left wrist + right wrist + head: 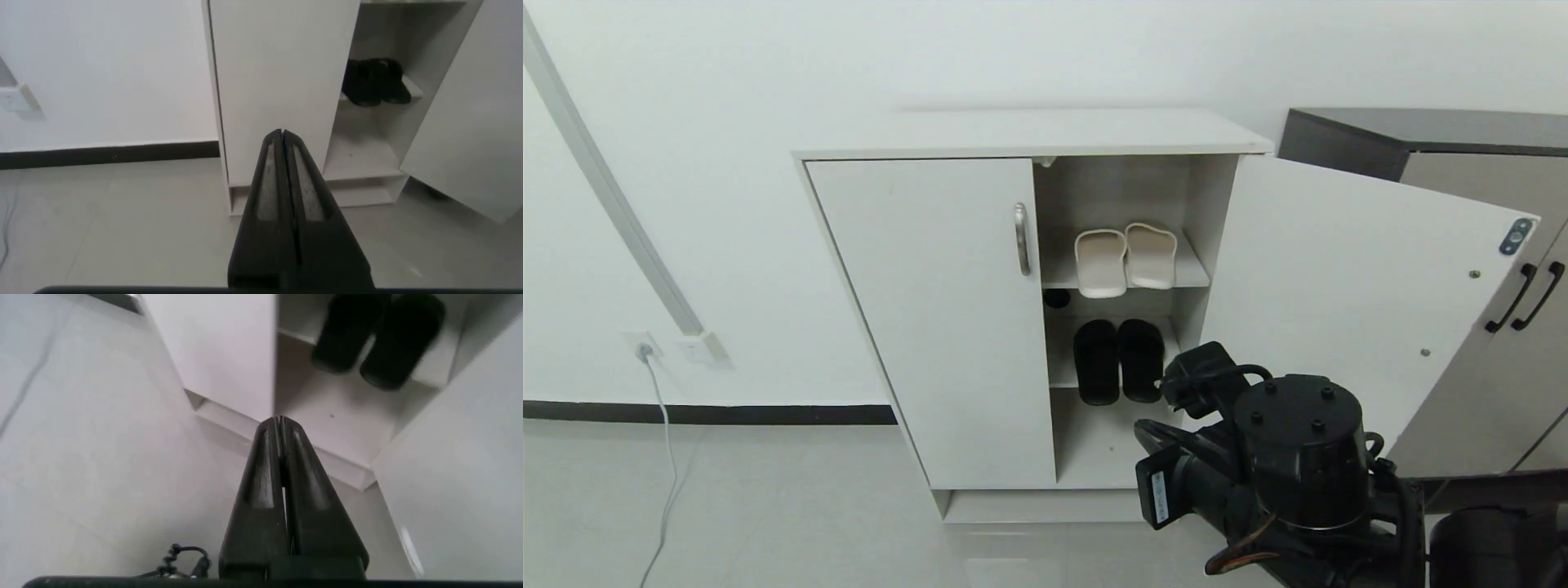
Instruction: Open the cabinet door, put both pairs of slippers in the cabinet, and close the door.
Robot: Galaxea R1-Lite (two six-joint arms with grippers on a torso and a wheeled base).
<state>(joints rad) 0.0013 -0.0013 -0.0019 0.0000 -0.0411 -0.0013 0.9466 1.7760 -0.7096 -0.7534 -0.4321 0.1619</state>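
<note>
White wall (727,163) and pale tiled floor (768,506) frame the scene from the head view. A white cabinet (1029,131) stands against the wall, its left door (931,310) closed, with a metal handle (1021,238) at its inner edge, and its right door (1347,294) swung wide open. Cream slippers (1125,257) sit side by side on the upper shelf, and black slippers (1117,359) sit on the shelf below them. The right arm (1298,457) hangs low in front of the open door. A grey cabinet (1462,163) stands just beside the white one, and a wall socket (644,349) with a cable is well off to the left.

From the left wrist, the left gripper (282,143) is above the floor, facing the closed door, its jaws pressed together and empty.

From the right wrist, the right gripper (282,429) points at the foot of the open compartment, below the black pair, with its jaws likewise together and holding nothing.
</note>
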